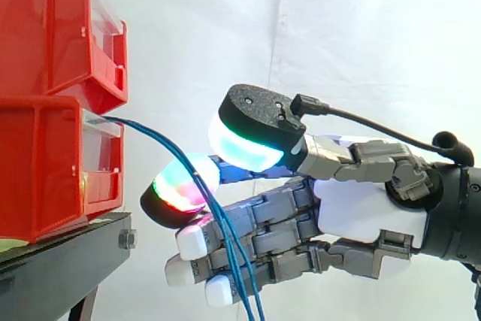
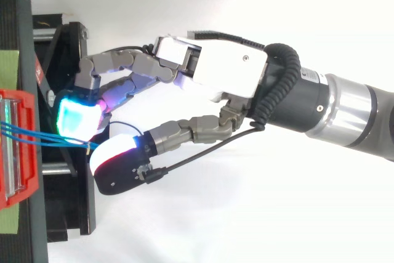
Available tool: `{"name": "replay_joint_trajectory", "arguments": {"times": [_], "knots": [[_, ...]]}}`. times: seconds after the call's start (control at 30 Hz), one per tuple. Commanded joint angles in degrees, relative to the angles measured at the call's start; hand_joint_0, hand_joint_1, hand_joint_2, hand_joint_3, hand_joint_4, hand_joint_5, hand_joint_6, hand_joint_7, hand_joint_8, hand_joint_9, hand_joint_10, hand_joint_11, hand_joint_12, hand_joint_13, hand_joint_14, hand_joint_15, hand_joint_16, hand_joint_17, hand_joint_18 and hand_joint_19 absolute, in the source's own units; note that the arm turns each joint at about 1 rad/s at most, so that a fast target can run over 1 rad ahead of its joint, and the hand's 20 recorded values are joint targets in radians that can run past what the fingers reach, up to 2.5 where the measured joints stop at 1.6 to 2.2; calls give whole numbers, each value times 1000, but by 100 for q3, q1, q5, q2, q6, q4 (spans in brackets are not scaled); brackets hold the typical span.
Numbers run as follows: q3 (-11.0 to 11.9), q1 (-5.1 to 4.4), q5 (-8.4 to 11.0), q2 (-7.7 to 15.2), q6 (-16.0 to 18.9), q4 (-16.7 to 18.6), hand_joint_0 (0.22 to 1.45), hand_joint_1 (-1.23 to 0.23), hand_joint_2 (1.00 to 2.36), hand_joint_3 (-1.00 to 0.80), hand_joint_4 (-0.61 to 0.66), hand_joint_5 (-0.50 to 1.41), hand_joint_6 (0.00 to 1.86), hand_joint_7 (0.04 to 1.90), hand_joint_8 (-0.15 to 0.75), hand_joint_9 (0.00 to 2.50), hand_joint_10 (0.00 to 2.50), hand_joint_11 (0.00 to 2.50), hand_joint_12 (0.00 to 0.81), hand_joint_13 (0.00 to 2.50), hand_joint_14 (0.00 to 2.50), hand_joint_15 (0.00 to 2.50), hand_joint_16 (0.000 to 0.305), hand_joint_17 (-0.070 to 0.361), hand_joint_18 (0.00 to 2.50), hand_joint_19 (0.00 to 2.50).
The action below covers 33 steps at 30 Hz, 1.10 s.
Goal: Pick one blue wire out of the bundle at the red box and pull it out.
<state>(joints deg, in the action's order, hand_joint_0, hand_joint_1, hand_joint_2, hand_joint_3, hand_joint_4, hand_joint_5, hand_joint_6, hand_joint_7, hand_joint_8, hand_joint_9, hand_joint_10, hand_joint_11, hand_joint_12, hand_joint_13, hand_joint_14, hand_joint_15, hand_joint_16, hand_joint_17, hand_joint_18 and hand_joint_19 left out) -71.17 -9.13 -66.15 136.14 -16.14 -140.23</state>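
Side view: the blue wires (image 1: pixel 154 134) leave the lower red bin (image 1: pixel 45 171), hard glossy plastic, in a slack, thin arc and drop across my hand (image 1: pixel 353 208). My thick rounded pads (image 1: pixel 248 148) glow cyan and green, and my other fingers lie close together below them.

Top view: the strands (image 2: pixel 31 132) run from the bin into the narrow gap between two pads, which are still apart. I judge the grasp not yet made. The pull-out remains.
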Motion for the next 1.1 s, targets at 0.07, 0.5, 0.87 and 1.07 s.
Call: {"name": "replay_joint_trajectory", "arguments": {"times": [0.07,0.5,0.87,1.07], "knots": [[-28,-1,-4,9,-20,4,549,-672,1004,-457,287,-101,538,1283,357,746,12,465,447,710,13,369,59,133,682,450],[-116,-10,-4,71,-47,215,562,-694,1005,-427,276,-107,559,1278,352,742,12,474,443,712,12,363,58,131,684,444],[-116,-19,-30,71,-56,215,605,-722,1017,-239,238,-197,833,995,353,717,13,525,440,719,13,363,58,129,698,436],[-116,-28,-30,71,-135,233,574,-682,1012,-347,280,-193,826,905,359,731,13,513,444,726,13,372,58,131,710,450]]}}
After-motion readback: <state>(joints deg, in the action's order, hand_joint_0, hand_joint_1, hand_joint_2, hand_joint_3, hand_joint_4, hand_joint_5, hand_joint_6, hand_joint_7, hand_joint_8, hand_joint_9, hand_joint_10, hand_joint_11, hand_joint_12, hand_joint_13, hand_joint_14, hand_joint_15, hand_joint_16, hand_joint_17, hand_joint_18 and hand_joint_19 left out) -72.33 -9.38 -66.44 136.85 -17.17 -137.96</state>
